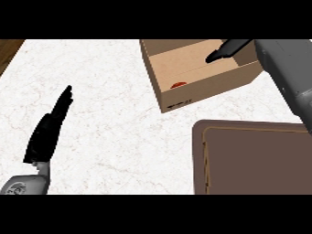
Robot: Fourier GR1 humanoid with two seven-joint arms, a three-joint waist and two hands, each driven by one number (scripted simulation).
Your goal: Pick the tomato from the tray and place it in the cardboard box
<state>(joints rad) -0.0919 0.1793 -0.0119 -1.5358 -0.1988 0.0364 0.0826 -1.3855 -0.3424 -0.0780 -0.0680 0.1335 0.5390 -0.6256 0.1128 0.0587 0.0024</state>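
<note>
tomato (pixel 179 84) in cardboard box (pixel 206 82); right hand (pixel 220 53) open above.

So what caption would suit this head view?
Right hand over the cardboard box, tomato inside, tray bare, left hand resting.

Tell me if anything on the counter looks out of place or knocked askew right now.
Nothing stands out. The cardboard box stands upright, turned at an angle to the tray, with the tomato inside. The right hand is over the box; the left hand rests open at the left.
</note>
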